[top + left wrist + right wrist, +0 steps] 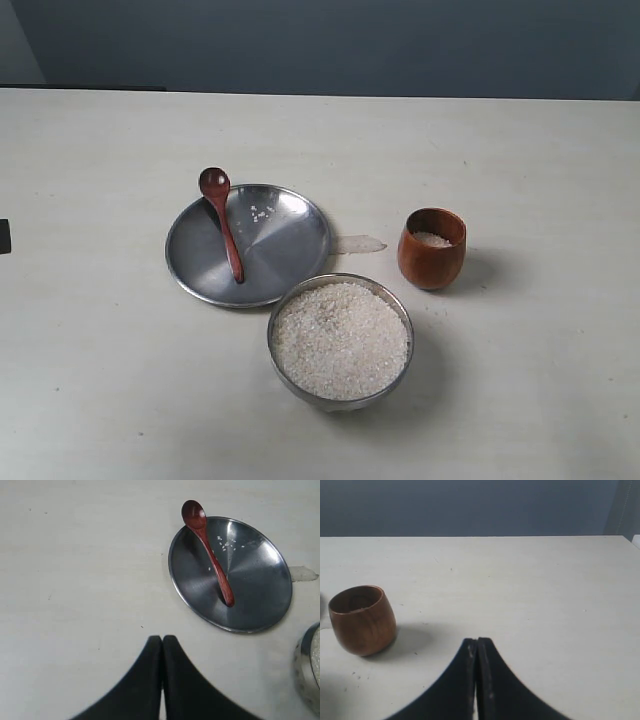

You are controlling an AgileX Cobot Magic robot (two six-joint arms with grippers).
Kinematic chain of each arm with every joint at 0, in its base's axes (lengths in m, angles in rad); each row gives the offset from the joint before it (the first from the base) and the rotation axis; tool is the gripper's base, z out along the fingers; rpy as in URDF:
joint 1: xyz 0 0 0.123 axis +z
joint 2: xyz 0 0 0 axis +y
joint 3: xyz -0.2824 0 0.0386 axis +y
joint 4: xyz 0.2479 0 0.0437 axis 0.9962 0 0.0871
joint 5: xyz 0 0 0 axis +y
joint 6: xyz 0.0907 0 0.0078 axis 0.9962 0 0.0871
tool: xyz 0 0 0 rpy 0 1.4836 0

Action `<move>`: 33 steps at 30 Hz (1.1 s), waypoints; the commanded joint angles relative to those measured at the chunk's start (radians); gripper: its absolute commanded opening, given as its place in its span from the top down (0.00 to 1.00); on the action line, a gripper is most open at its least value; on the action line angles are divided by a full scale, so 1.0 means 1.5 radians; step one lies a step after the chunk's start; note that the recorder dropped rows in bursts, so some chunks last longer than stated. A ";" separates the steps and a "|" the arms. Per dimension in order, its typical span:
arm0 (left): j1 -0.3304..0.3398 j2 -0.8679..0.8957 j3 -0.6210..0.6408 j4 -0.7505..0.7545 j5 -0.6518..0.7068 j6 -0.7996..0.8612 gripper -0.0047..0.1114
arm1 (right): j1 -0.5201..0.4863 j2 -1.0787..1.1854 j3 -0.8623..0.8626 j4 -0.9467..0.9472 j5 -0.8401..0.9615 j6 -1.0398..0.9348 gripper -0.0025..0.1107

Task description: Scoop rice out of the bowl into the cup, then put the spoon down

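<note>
There is one of each thing on the surface (pixel 100 350): one bowl (pixel 340 403), one cup (pixel 432 258), one spoon (pixel 222 225) and one flat steel plate (pixel 285 250). There are also two sets of jaws, one in each wrist view.

The bowl stands nearest the camera in the exterior view and is filled almost to its rim with a heap of rice (pixel 340 340). It sits just beside the plate's near-right edge, and the left wrist view shows a narrow gap between them.

The cup stands upright to the right of the plate and beyond the bowl, apart from both. A little rice shows inside its mouth in the exterior view, though I cannot tell how deep it goes. In the right wrist view only its outer wall and rim can be made out.

The plate carries the spoon and a few stray grains (pixel 262 213) scattered on its far half. The spoon's round head rests over the plate's far-left rim. Its thin handle slants across the plate, and the handle's end lies inside, close to the near edge.

A pale patch (pixel 358 243) marks the surface between plate and cup.

The left jaws are pressed together tip to tip with nothing between them, above bare surface near the plate. The right jaws are likewise shut tight and empty, above bare surface beside the cup.
</note>
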 commanded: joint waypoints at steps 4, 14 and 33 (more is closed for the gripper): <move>0.001 0.001 -0.003 0.007 -0.006 0.000 0.96 | -0.003 -0.005 0.003 0.005 -0.010 -0.003 0.98; 0.001 -0.056 -0.003 0.008 -0.005 0.000 0.96 | 0.064 -0.005 0.003 0.007 -0.010 -0.003 0.98; 0.001 -0.234 -0.003 0.008 -0.005 0.000 0.96 | 0.064 -0.005 0.003 0.007 -0.010 -0.003 0.98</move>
